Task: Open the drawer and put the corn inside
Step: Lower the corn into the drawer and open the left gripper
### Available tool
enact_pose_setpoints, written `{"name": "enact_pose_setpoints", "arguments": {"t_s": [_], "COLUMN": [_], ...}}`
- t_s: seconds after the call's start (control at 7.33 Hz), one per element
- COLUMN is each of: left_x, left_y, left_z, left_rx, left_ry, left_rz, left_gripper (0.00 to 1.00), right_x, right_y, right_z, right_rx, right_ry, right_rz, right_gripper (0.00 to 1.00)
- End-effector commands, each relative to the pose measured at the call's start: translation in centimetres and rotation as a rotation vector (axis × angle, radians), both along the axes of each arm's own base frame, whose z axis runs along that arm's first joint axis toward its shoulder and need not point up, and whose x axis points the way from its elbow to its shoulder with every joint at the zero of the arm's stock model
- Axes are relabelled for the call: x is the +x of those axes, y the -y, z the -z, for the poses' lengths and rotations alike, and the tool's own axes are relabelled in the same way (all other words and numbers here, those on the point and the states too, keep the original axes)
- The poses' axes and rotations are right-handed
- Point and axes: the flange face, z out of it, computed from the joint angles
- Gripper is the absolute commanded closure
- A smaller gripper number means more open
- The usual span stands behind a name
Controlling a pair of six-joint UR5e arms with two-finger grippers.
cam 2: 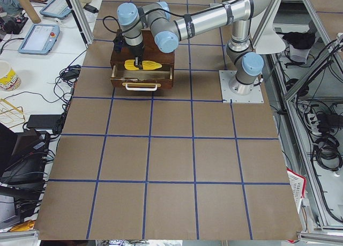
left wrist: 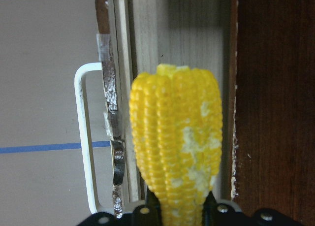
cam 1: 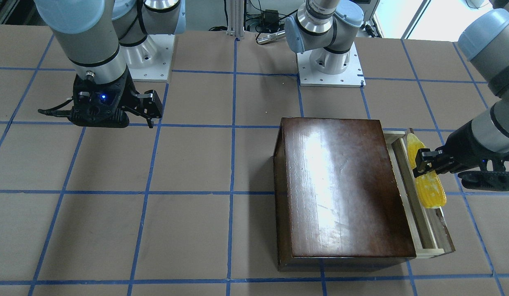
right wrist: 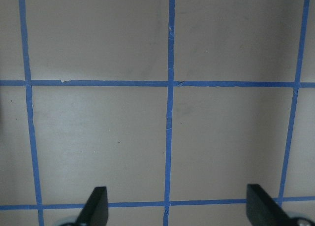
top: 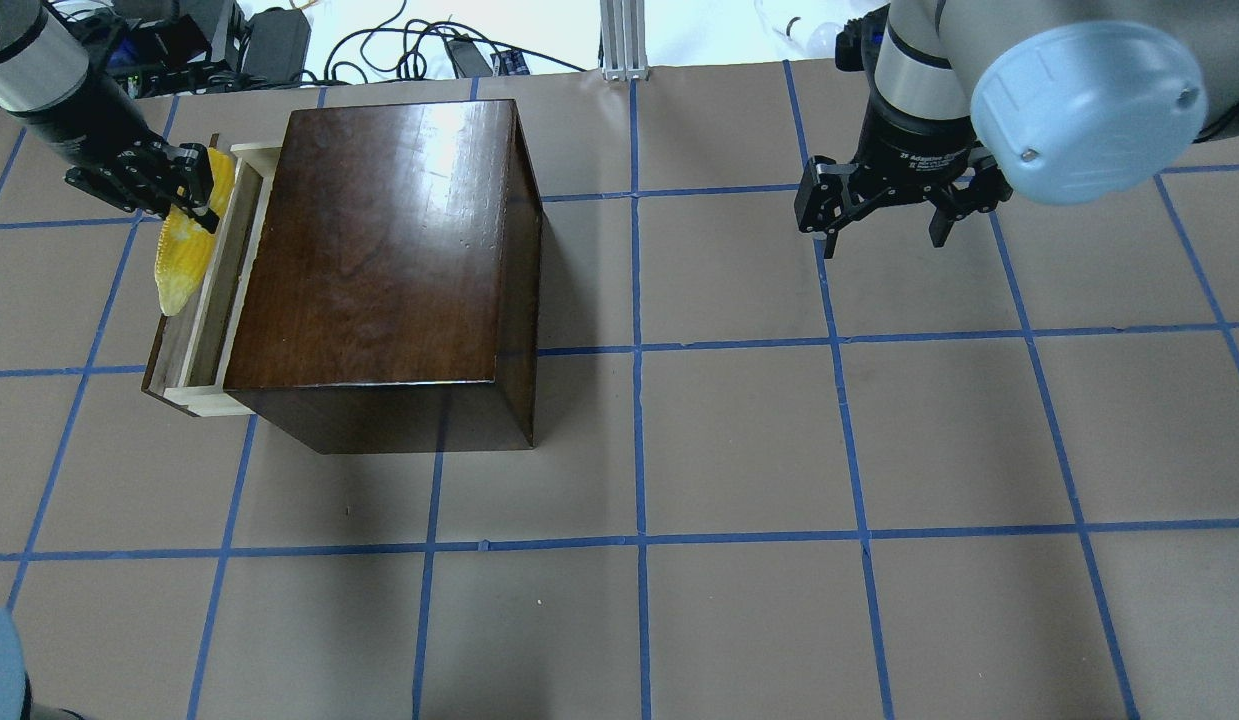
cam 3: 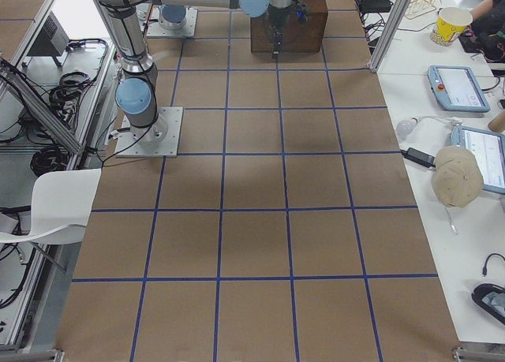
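The dark-brown wooden box [top: 379, 250] stands on the table with its drawer [top: 194, 345] pulled out; the pale inside shows [left wrist: 192, 34]. My left gripper [top: 191, 190] is shut on the yellow corn [top: 179, 262] and holds it lengthwise over the open drawer. In the front view the corn [cam 1: 430, 187] hangs over the drawer [cam 1: 420, 222], held near its middle by the left gripper [cam 1: 420, 164]. In the left wrist view the corn [left wrist: 174, 142] fills the centre. I cannot tell whether it touches the drawer. My right gripper [top: 884, 228] is open and empty, far from the box.
The drawer's white wire handle [left wrist: 83, 137] sticks out from its scuffed front panel [left wrist: 112, 137]. The brown table [top: 739, 450] carries a blue tape grid. The right wrist view shows bare table under the open right gripper [right wrist: 177, 209]. The arm bases [cam 1: 330, 65] stand at the robot's edge.
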Motion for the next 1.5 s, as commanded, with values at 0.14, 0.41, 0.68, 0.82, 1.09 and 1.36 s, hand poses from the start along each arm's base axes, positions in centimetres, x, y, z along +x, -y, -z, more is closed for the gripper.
{"name": "enact_pose_setpoints", "arguments": {"t_s": [0.14,0.41,0.68,0.82,1.09,1.36], "left_x": [0.0,0.2,0.2,0.0,-1.5,-7.4], "left_y": [0.1,0.0,-0.4,-0.6,-1.7,-3.6], "left_z": [0.5,-0.2,-1.6,-2.5,-5.3,-8.3], "left_rx": [0.005,-0.007,-0.028,-0.037,-0.065,-0.079], "left_ry": [-0.008,-0.006,0.005,0.010,0.023,0.033], "left_rz": [-0.002,-0.004,-0.005,-0.004,0.010,0.067], "left_gripper": [0.01,0.00,0.00,0.00,0.00,0.00], "right_x": [0.0,0.0,0.0,0.0,0.0,0.0], "right_y": [0.0,0.0,0.0,0.0,0.0,0.0], "right_z": [0.0,0.0,0.1,0.1,0.1,0.1], "right_rx": [0.000,0.000,0.001,0.001,0.001,0.001], "right_ry": [0.000,0.000,0.000,0.000,-0.002,0.000], "right_rz": [0.000,0.000,0.000,0.000,0.000,0.000], "right_gripper": [0.00,0.00,0.00,0.00,0.00,0.00]}}
